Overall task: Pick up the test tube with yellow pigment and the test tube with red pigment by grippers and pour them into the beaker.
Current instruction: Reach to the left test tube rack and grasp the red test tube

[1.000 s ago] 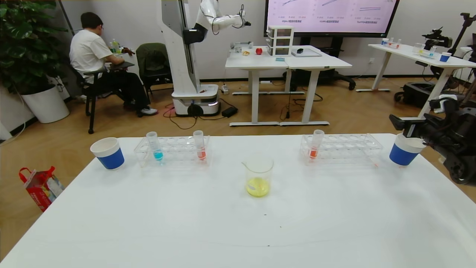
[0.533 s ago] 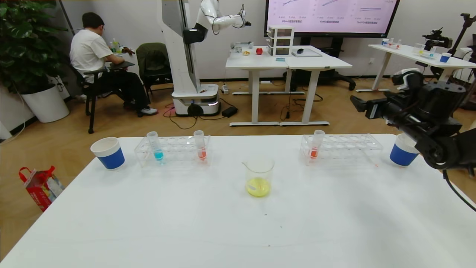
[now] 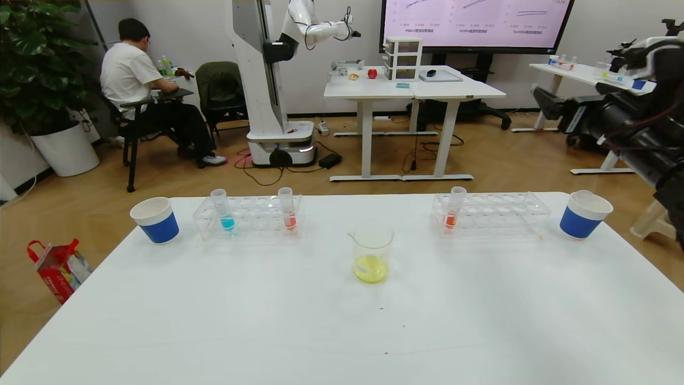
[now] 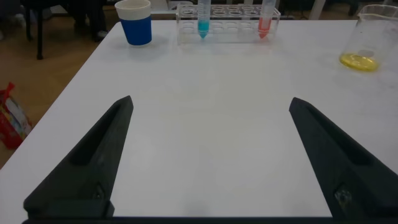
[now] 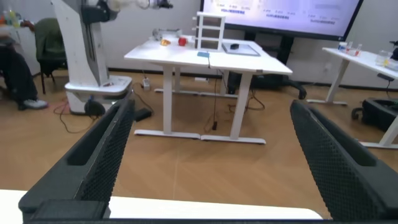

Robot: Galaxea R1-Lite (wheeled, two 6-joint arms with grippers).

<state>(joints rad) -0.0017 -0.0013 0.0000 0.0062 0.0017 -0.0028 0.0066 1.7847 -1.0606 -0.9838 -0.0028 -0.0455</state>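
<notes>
- Your right tool [image 5: 208,155], fingers apart and empty, has swung up, away from the blue cup [image 3: 583,215].
- Beaker [image 3: 371,253] holds yellow; red tube [image 3: 454,207] waits below.
- Left tool [image 4: 208,155], fingers apart, hovers over the desk [image 3: 299,321].

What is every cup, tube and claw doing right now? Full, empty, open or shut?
beaker: upright, yellow liquid at bottom
blue tube: upright in left rack
red tube: upright in left rack
second red tube: upright in right rack
left gripper: open, empty, over table
right gripper: open, empty, raised
paper cups: upright
</notes>
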